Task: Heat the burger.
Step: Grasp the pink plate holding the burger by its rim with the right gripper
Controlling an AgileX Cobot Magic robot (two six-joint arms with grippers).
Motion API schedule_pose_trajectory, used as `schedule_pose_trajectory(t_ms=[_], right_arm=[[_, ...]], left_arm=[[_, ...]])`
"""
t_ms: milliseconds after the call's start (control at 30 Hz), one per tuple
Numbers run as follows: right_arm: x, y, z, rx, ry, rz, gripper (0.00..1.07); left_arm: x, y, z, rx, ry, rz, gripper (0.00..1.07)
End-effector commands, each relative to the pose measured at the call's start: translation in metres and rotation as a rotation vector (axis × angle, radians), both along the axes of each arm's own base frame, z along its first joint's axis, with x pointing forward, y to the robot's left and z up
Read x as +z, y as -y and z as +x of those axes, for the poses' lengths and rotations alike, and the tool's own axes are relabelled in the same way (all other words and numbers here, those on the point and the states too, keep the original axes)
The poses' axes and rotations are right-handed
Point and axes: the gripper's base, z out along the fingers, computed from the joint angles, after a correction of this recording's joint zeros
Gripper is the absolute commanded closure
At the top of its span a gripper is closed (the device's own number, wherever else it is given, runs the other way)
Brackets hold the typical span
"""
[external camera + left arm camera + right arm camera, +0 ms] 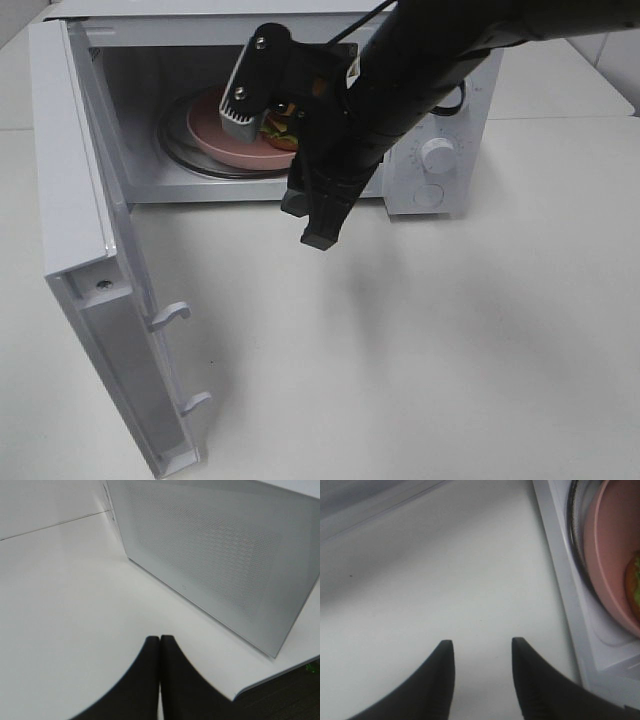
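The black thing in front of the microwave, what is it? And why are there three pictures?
That is a robot arm. One camera looks down from high up. The other two sit on the robot's wrists, just behind each hand. The microwave stands on a white table with its door open. Inside, a burger sits on a pink plate. The right hand is open above the table and holds nothing. The left hand is shut and empty.

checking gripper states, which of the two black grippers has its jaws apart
The right black gripper: its fingertips stand apart with white tabletop showing between them, nothing held. The left black gripper has its fingertips pressed together.
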Motion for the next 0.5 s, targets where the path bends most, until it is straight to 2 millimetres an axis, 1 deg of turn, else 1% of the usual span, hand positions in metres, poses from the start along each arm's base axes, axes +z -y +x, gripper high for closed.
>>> schedule_pose_trajectory(t_ms=[33, 67, 100, 133, 167, 200, 233, 267, 300, 500], right_arm=[[0.001, -0.013, 0.007, 0.031, 0.1, -0.06, 0.63], [0.001, -0.013, 0.007, 0.031, 0.1, -0.06, 0.63], [0.0, -0.019, 0.008, 0.052, 0.14, -0.09, 0.57], [0.0, -0.019, 0.008, 0.052, 0.14, -0.09, 0.57], [0.0, -0.024, 0.01, 0.073, 0.178, -0.115, 0.51], [0.0, -0.024, 0.01, 0.073, 0.178, -0.115, 0.51], [-0.003, -0.032, 0.015, 0.112, 0.233, -0.147, 0.43], [-0.003, -0.032, 0.015, 0.112, 0.233, -0.147, 0.43], [-0.006, -0.038, 0.018, 0.141, 0.27, -0.153, 0.41], [-0.015, -0.048, 0.028, 0.173, 0.315, -0.161, 0.41]], left_arm=[[0.0, -0.001, -0.002, 0.003, 0.028, -0.012, 1.06], [0.0, -0.001, -0.002, 0.003, 0.028, -0.012, 1.06], [0.0, -0.001, -0.002, 0.003, 0.028, -0.012, 1.06], [0.0, -0.001, -0.002, 0.003, 0.028, -0.012, 1.06], [0.0, -0.001, -0.002, 0.003, 0.028, -0.012, 1.06], [0.0, -0.001, -0.002, 0.003, 0.028, -0.012, 1.06], [0.0, -0.001, -0.002, 0.003, 0.028, -0.012, 1.06], [0.0, -0.001, -0.002, 0.003, 0.028, -0.012, 1.06], [0.0, -0.001, -0.002, 0.003, 0.028, -0.012, 1.06], [0.0, -0.001, -0.002, 0.003, 0.028, -0.012, 1.06]])
